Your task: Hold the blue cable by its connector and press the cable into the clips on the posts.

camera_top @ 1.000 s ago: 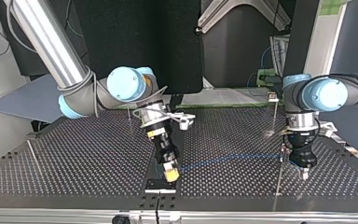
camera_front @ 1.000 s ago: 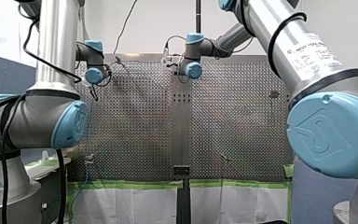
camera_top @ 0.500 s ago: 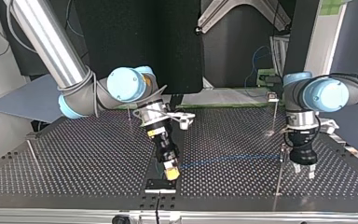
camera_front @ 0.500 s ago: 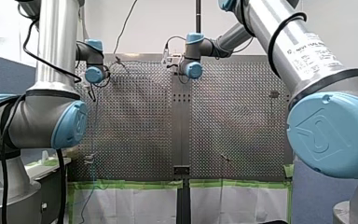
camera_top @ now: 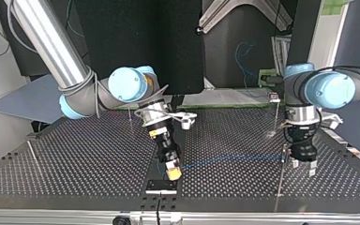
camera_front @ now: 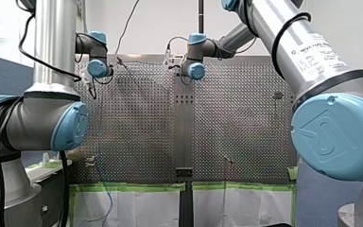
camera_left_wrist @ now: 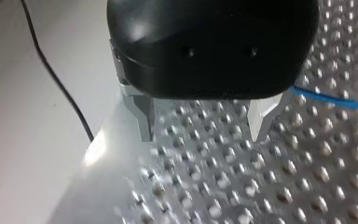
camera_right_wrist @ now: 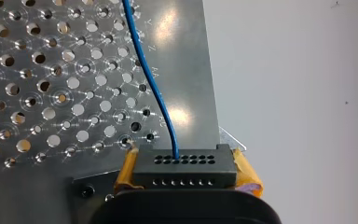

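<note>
The thin blue cable (camera_top: 229, 159) runs low over the perforated table (camera_top: 84, 154) from my right gripper (camera_top: 172, 172) to a thin post (camera_top: 280, 180). In the right wrist view my right gripper (camera_right_wrist: 184, 170) is shut, its yellow pads on the cable's black connector (camera_right_wrist: 184, 164), and the blue cable (camera_right_wrist: 154, 84) leaves the connector's upper face. My left gripper (camera_top: 303, 168) hangs just beside the post's upper end. In the left wrist view my left gripper (camera_left_wrist: 200, 126) is open with nothing between its metal fingers; the blue cable (camera_left_wrist: 335, 102) passes outside one finger.
More thin posts stand on the table: one behind my left arm (camera_top: 275, 117), one at the top view's far left (camera_top: 33, 157), one behind my right arm (camera_top: 130, 115). A black plate (camera_top: 161, 186) lies under the right gripper. Slack cable (camera_front: 105, 203) hangs off the table's edge.
My left gripper has opened and risen a little away from the table beside the post. The right gripper has stayed put with the connector. The slack cable behind the table has shifted.
</note>
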Robot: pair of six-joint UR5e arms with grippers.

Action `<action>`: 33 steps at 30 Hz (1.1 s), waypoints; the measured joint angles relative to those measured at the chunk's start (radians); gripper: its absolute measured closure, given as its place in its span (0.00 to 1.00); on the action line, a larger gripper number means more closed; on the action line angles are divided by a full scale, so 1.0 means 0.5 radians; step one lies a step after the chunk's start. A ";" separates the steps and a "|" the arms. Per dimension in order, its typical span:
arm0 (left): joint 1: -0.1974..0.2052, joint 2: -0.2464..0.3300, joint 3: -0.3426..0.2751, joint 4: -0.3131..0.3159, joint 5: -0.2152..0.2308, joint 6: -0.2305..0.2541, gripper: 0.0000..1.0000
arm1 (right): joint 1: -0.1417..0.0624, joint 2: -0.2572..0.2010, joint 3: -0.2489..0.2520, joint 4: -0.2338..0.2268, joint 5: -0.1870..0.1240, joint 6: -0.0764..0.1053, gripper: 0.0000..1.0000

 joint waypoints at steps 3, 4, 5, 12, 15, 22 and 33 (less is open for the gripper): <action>-0.010 0.052 -0.013 -0.053 -0.001 0.044 0.00 | 0.002 0.000 0.001 0.003 0.000 0.000 1.00; -0.009 0.068 -0.021 -0.068 -0.001 0.050 0.00 | 0.002 0.000 0.001 0.005 0.000 0.000 1.00; -0.008 0.084 -0.031 -0.084 -0.002 0.052 0.00 | 0.003 0.000 0.001 0.006 0.000 0.000 1.00; 0.009 0.198 -0.131 -0.199 -0.008 0.058 0.00 | 0.006 0.000 0.000 0.015 -0.001 0.000 1.00; 0.003 0.245 -0.175 -0.246 -0.002 0.073 0.00 | 0.006 0.000 0.000 0.016 0.000 0.001 1.00; -0.015 0.360 -0.239 -0.362 0.085 0.038 0.00 | 0.001 0.000 0.000 0.016 0.001 0.003 1.00; -0.067 0.566 -0.254 -0.567 0.138 0.043 0.00 | -0.005 0.000 0.000 0.016 0.001 0.003 1.00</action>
